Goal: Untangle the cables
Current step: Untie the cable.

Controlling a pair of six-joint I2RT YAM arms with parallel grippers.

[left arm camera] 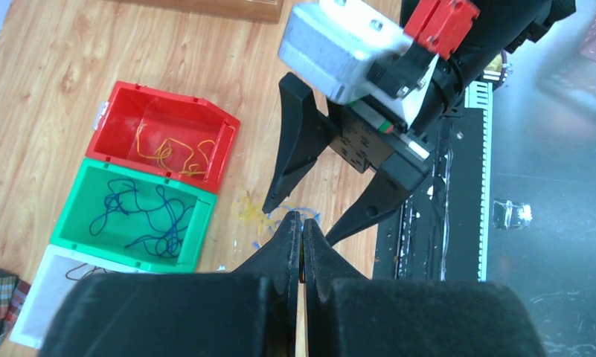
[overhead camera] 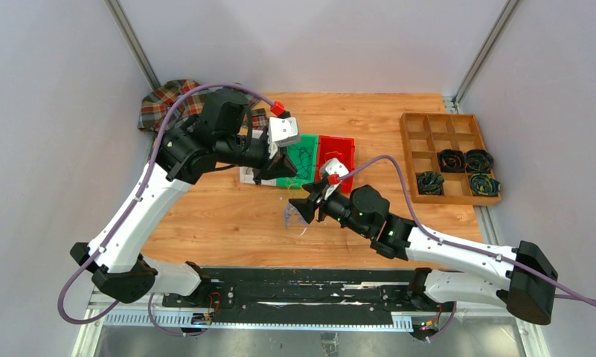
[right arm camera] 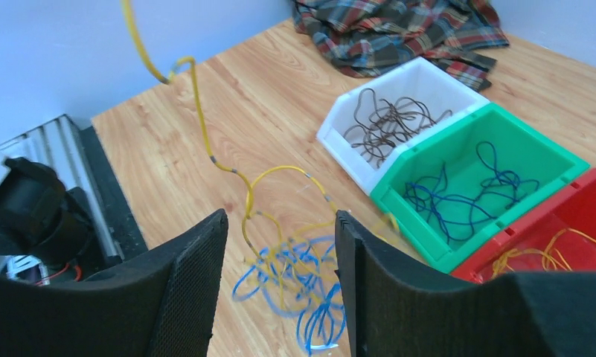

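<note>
The cables are a small clump of blue and yellow loops hanging above the wooden table, also seen as the clump and the clump. My right gripper hangs open just over it, one finger on each side, holding nothing. From the clump a yellow cable rises taut out of the top of the right wrist view. My left gripper is shut above the clump, with a thin strand pinched between its pads. In the top view the left gripper sits over the bins, and the right gripper is just in front of them.
Three bins stand in a row: a white bin with dark cables, a green bin with blue ones, a red bin with yellow ones. A wooden compartment tray with coiled bundles is at the right. A plaid cloth lies back left.
</note>
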